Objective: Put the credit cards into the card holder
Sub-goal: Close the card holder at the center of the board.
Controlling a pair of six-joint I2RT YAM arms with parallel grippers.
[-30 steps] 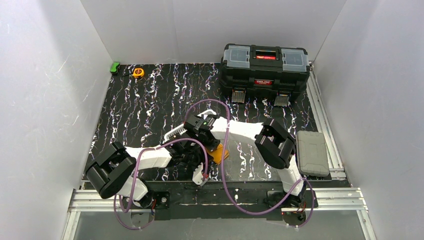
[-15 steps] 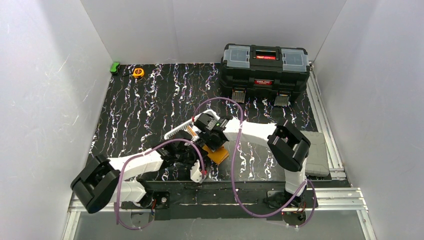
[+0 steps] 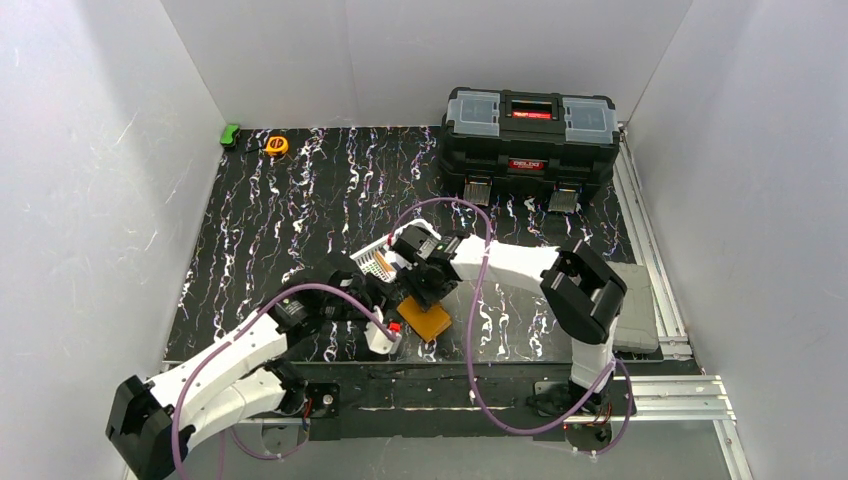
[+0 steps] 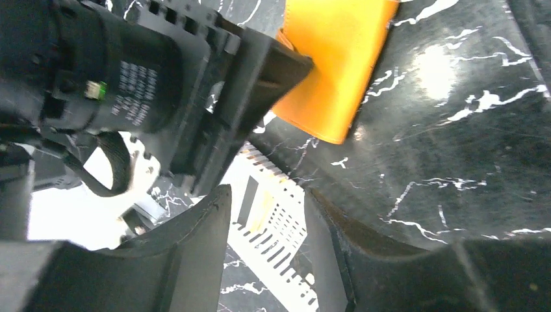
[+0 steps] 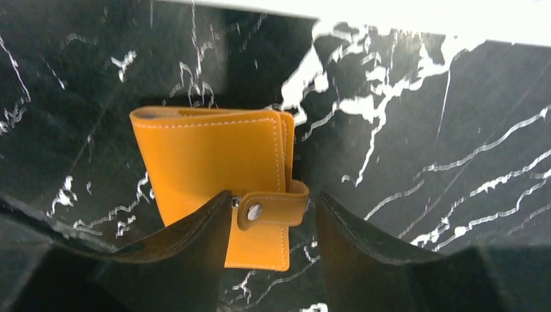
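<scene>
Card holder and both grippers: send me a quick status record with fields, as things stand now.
card holder: folded shut, snap tab unfastened, lying flat on the table
right gripper: open, fingers either side of the holder's tab edge
left gripper: open, empty, facing the white basket
credit cards: none clearly visible

Two white arms with black joints reach inward, their grippers almost meeting at the near middle.

The left arm (image 3: pixel 230 355) lies low. Its elbow is folded back at the near left corner and its white forearm stretches far and right. Its black two-finger left gripper (image 4: pixel 266 214) has the jaws standing apart. The right arm (image 3: pixel 500 262) rises from the near right, bends at a black elbow and runs left. Its black two-finger right gripper (image 5: pixel 273 214) points down, jaws likewise spread, just beside the left one.
</scene>
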